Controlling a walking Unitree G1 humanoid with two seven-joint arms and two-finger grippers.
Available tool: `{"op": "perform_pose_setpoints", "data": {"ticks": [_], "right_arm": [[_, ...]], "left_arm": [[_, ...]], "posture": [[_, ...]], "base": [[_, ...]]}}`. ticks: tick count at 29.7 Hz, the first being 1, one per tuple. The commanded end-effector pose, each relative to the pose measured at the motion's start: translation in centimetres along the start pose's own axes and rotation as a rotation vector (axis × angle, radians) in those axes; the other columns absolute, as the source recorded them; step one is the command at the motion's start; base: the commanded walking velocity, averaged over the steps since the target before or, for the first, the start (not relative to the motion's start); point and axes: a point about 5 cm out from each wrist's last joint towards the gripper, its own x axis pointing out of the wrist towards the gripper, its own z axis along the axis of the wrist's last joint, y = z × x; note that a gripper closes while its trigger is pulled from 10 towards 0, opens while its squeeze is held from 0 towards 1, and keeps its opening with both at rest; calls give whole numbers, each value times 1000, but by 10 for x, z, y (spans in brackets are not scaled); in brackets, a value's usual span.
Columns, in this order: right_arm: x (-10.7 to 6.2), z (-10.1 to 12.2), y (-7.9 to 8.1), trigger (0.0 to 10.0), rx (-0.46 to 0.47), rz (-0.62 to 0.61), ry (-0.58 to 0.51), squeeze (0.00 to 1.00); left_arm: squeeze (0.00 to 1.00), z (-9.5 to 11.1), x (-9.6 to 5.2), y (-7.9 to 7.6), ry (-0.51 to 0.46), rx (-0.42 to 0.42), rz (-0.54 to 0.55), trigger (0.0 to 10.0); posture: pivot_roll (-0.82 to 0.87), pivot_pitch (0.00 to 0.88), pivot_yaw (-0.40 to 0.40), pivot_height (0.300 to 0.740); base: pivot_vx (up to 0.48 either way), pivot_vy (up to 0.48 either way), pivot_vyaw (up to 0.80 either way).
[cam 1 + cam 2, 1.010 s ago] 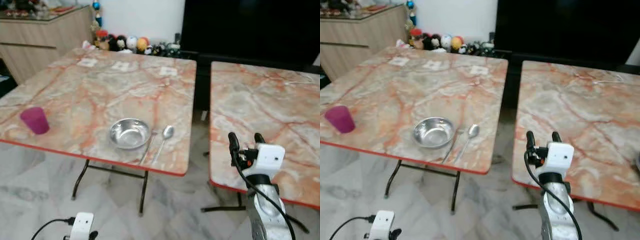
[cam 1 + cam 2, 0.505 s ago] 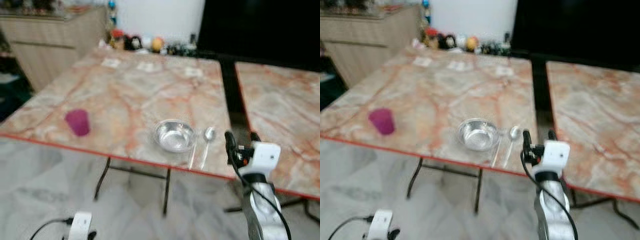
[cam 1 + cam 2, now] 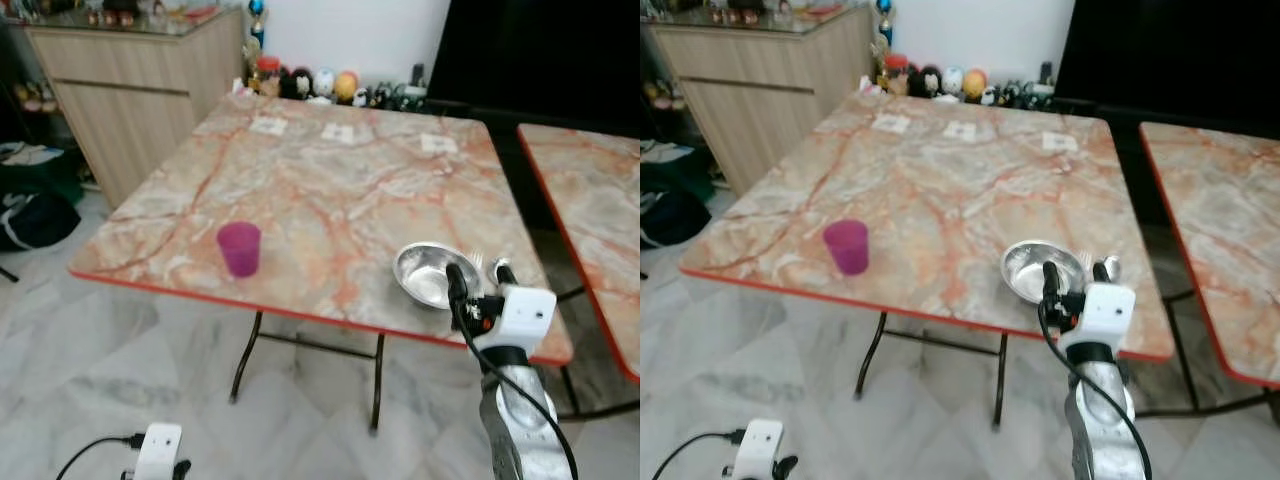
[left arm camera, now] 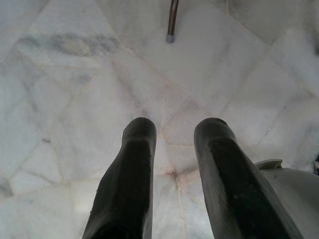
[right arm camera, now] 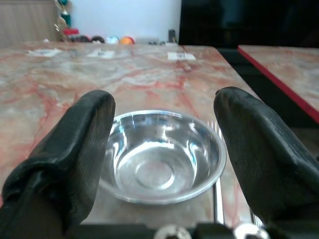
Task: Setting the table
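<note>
Left gripper [image 4: 172,174] hangs low over the marble floor [image 4: 75,89], fingers slightly apart, nothing between them, idle.

On the desk [image 3: 330,190], going left to right: purple cup [image 3: 239,248] upright near the front edge, well apart from everything else; can't see into it. Then the steel bowl [image 5: 164,154] near the front right corner, empty, shiny inside. Just beside it on its right, cutlery partly hidden by the arm; the right wrist view shows a thin metal strip touching or nearly touching the bowl's rim, can't tell which piece.

Right gripper [image 3: 1074,278] is raised at the desk's front edge, fingers spread wide, empty, lined up on the bowl with one finger each side of it in the wrist view.

Second desk [image 3: 1210,210] off to the right; its visible part carries nothing.

Risks, my read:
- Bowl is smooth, rounded and sits close to the front edge. A rim pinch could slip, or push it into the cutlery and scatter it.
- Fingers come in about level with the desk top, so going lower could hit the edge.
- Cup is far from the place setting and needs a separate reach.
</note>
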Motion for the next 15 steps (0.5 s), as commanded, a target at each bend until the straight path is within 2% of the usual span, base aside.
{"op": "perform_pose_setpoints", "data": {"ticks": [1, 4, 15], "right_arm": [[0, 2, -8, 10000, -12, -25, -7, 0], [0, 3, -8, 10000, -3, -29, -12, 0], [1, 5, -8, 10000, -6, -30, -21, 0]], "left_arm": [[0, -2, 0, -6, 6, -1, -24, 10000], [0, -1, 0, -6, 3, 8, -26, 10000], [0, -2, 0, -7, 7, 1, -20, 10000]], "posture": [[60, 0, -20, 740], [59, 0, -20, 740], [60, 0, -24, 740]], "base": [[0, 0, 0], [0, 0, 0], [292, 0, 0]]}}
